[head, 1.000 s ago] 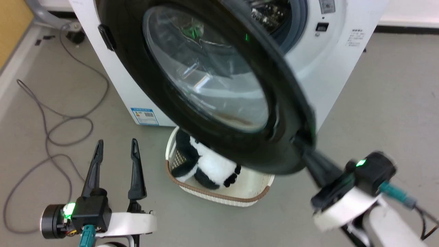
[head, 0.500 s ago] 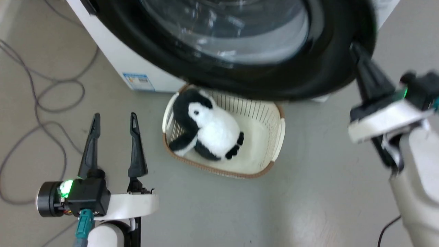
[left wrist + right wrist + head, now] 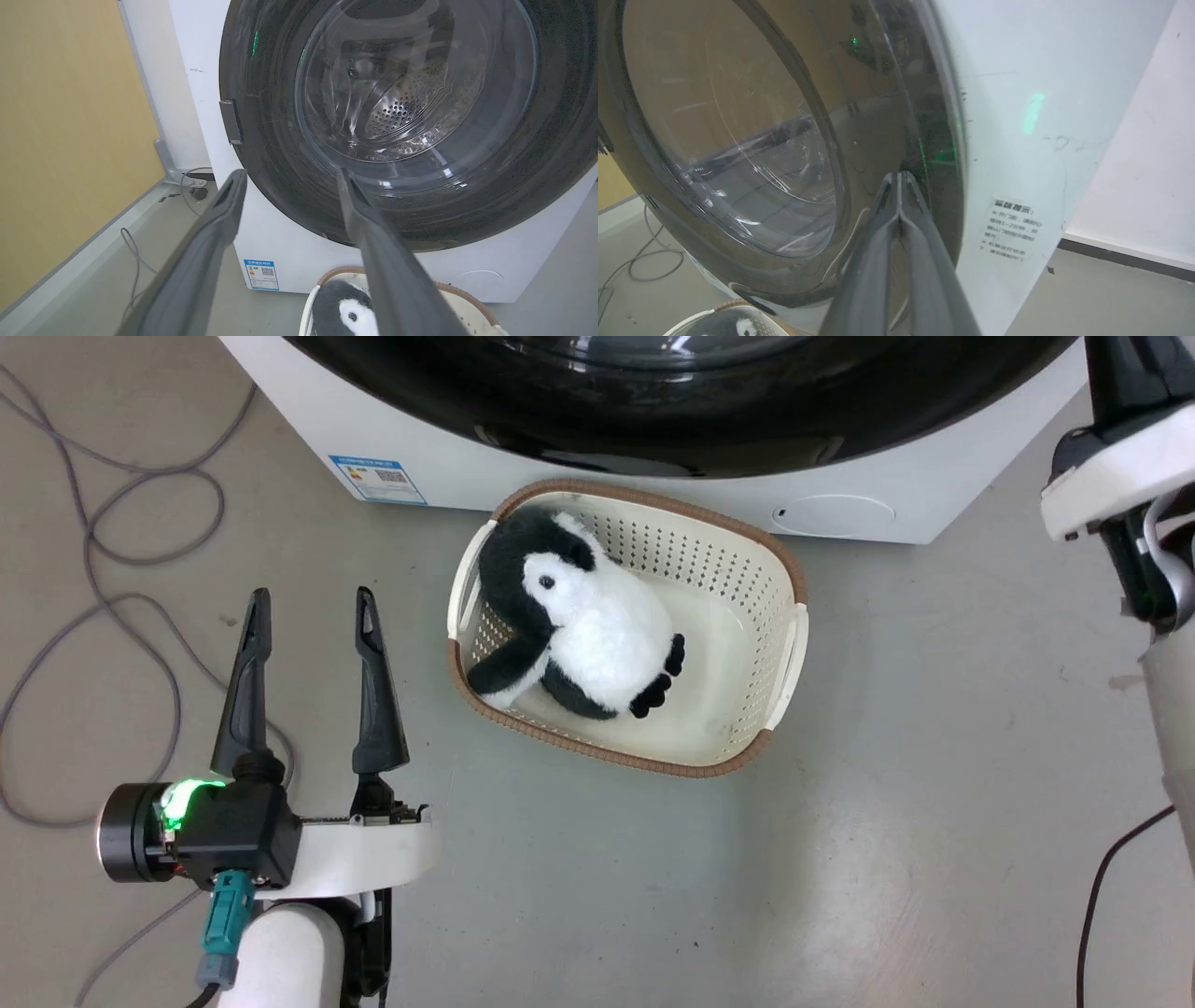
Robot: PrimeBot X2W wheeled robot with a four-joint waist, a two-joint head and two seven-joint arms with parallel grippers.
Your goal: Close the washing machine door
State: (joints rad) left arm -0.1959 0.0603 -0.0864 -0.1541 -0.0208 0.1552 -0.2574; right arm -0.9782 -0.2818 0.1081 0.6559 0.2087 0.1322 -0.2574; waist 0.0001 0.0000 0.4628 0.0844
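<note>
The door (image 3: pixel 411 93) looks flat against the front of the washer (image 3: pixel 196 84). The right claw (image 3: pixel 900 179) is pinched closed on nothing, tips right at the door's black rim near its outer edge. The left claw (image 3: pixel 312 593) hangs spread wide and empty over the floor, beside the basket (image 3: pixel 789 588) with the plush penguin (image 3: pixel 597 635).

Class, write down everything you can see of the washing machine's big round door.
The large round washing machine door has a wide glossy black rim around a bulging clear glass bowl; the perforated steel drum shows through it. A grey rectangular tab sits on its left edge in the left wrist view. It lies about flush against the white boxy washing machine, nearly as wide; latching cannot be told. The right pincer, dark fingers shut together, has its tips against the rim near its edge.
</note>
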